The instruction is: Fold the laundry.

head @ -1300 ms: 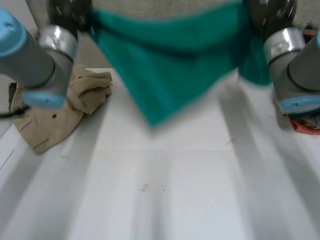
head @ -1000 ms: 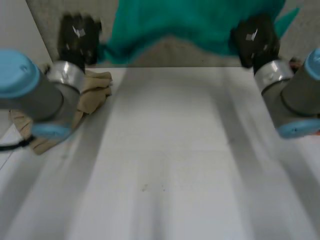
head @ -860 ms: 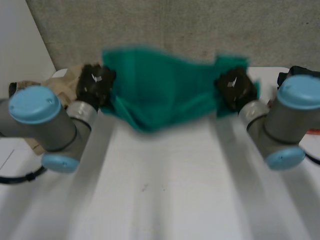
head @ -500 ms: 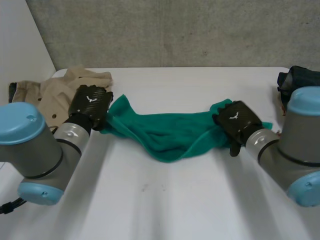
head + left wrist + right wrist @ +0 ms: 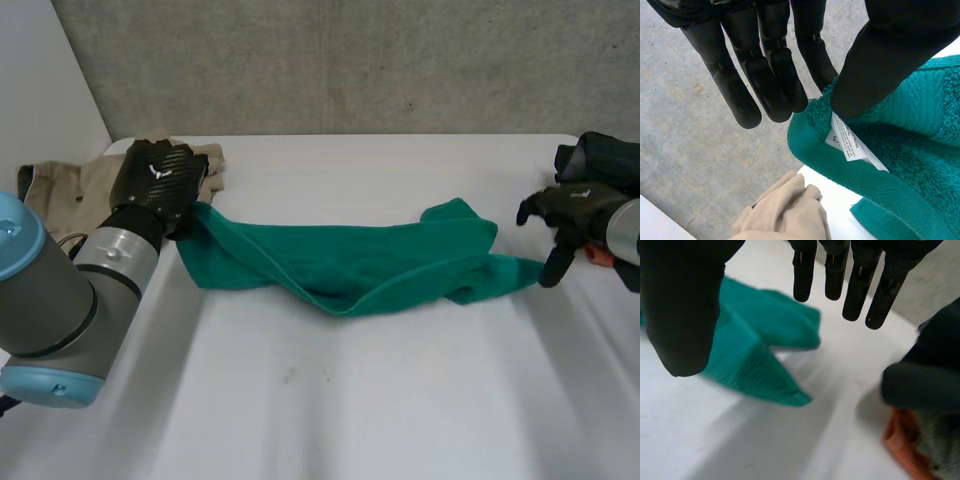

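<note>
A green towel (image 5: pixel 350 265) lies stretched and rumpled across the middle of the white table (image 5: pixel 350 400). My left hand (image 5: pixel 155 185) is at the towel's left end. In the left wrist view its thumb (image 5: pixel 890 55) pinches the towel's corner (image 5: pixel 920 150), by a white label (image 5: pixel 850 145), against the fingers. My right hand (image 5: pixel 570 210) hovers off the towel's right end, apart from it. In the right wrist view its fingers (image 5: pixel 855 285) are straight and spread, holding nothing, with the towel's loose corner (image 5: pixel 755 340) beneath the thumb.
A beige garment (image 5: pixel 95 185) is heaped at the table's back left, just behind my left hand (image 5: pixel 785 210). A dark garment (image 5: pixel 605 160) and an orange-red item (image 5: pixel 600 255) sit at the right edge, beside my right hand (image 5: pixel 930 375). A grey wall stands behind the table.
Both hands swung the towel down from the air onto the table. The right hand then let go of its end and drew off to the right. The left keeps its corner.
</note>
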Robot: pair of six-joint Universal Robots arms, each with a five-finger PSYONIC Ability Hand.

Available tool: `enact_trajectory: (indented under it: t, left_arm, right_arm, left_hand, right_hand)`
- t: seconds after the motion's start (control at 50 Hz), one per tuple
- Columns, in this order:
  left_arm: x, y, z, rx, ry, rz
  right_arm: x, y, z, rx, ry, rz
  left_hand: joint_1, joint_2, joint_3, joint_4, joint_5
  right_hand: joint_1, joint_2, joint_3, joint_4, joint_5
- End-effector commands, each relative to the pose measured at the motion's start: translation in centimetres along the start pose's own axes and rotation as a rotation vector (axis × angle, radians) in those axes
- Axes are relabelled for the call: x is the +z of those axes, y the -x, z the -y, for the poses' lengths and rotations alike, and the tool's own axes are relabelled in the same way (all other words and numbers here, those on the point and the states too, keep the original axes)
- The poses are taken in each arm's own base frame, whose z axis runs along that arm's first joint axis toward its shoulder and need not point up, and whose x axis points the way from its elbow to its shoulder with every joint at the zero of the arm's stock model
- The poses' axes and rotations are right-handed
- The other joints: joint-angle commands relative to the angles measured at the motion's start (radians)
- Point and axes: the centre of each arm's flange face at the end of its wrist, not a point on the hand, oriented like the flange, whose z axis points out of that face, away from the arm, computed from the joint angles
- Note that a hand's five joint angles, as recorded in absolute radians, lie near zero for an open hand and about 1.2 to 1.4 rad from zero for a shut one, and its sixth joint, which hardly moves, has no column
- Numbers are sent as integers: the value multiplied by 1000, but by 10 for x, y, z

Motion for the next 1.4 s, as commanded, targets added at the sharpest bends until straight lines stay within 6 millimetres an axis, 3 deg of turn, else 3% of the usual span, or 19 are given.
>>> enact_trajectory:
  t: [0.02, 0.12, 0.18, 0.28, 0.4, 0.56, 0.62, 0.68, 0.7, 0.84, 0.96, 1.0, 1.06, 1.1, 1.14, 1.16, 1.2, 1.32, 1.4]
  left_arm:
    - [3, 5, 0, 3, 0, 13]
    - [5, 10, -2, 3, 5, 28]
    - [5, 11, -1, 3, 7, 28]
    - [0, 15, 2, 1, 35, 23]
    - [-14, 47, 37, 13, 17, 83]
    - [-39, 80, 92, 27, -9, 131]
    - [-45, 85, 98, 25, 27, 121]
    - [-46, 81, 91, 17, 98, 79]
    - [-46, 79, 88, 14, 116, 67]
    - [-7, 54, 15, 35, 332, -42]
    - [58, 38, -29, 141, 324, -62]
    - [78, 38, -28, 162, 264, -36]
    - [120, 56, -3, 205, 61, 84]
    - [145, 77, 33, 235, -156, 209]
    - [154, 93, 57, 247, -280, 300]
    - [159, 114, 91, 258, -435, 405]
    - [159, 119, 109, 259, -517, 443]
    - [157, 123, 112, 179, -552, 443]
    - [156, 114, 81, 102, -466, 392]
  right_arm:
    - [25, 12, -28, 14, 61, 43]
    - [52, 14, -47, 12, 45, 29]
    - [61, 11, -45, 11, -20, -5]
    - [46, 2, -24, 6, -91, -40]
    - [-24, -8, 30, -85, -180, -97]
    - [-118, -29, 80, -361, -236, -264]
    - [-140, -28, 89, -404, -262, -307]
    - [-133, -26, 82, -394, -232, -268]
    - [-118, -23, 72, -387, -184, -232]
    - [-63, -2, 41, -457, -46, -125]
    - [7, 5, 39, -499, -125, -213]
    - [24, 7, 60, -517, -270, -303]
    - [30, 1, 96, -515, -472, -434]
    - [22, -11, 136, -498, -693, -569]
    - [11, -20, 163, -475, -844, -659]
    - [-1, -23, 182, -455, -960, -709]
    - [-25, -26, 208, -412, -1116, -761]
    - [-30, -24, 211, -379, -1112, -716]
    - [-13, -18, 190, -379, -1015, -650]
  left_hand:
    - [274, 198, 201, 193, 241]
    - [274, 198, 201, 193, 241]
    - [274, 198, 201, 193, 241]
    - [274, 198, 201, 193, 241]
    - [274, 198, 201, 193, 241]
    - [274, 198, 201, 193, 241]
    - [274, 198, 201, 193, 241]
    - [274, 198, 201, 193, 241]
    - [274, 198, 201, 193, 241]
    - [274, 198, 201, 193, 241]
    - [274, 198, 201, 193, 241]
    - [274, 198, 201, 193, 241]
    - [274, 198, 201, 193, 241]
    - [274, 198, 201, 193, 241]
    - [274, 198, 201, 193, 241]
    - [274, 198, 201, 193, 241]
    - [274, 198, 201, 193, 241]
    - [274, 198, 201, 193, 241]
    - [274, 198, 201, 193, 241]
  right_hand:
    - [128, 125, 75, 76, 72]
    - [277, 275, 224, 225, 222]
    - [1065, 1062, 1011, 1013, 1009]
    - [1067, 1064, 1013, 1014, 1011]
    - [1067, 1064, 1013, 1014, 1011]
    - [1067, 1064, 1013, 1014, 1011]
    - [1067, 1064, 1013, 1014, 1011]
    - [1067, 1064, 1013, 1014, 1011]
    - [1067, 1064, 1013, 1014, 1011]
    - [1067, 1064, 1013, 1014, 1011]
    - [1067, 1064, 1013, 1014, 1011]
    - [1067, 1064, 1013, 1014, 1011]
    - [1067, 1064, 1013, 1014, 1011]
    - [1067, 1064, 1013, 1014, 1011]
    - [1067, 1064, 1013, 1014, 1011]
    - [1067, 1064, 1013, 1014, 1011]
    - [1067, 1064, 1013, 1014, 1011]
    - [1067, 1064, 1013, 1014, 1011]
    - [1067, 1064, 1013, 1014, 1011]
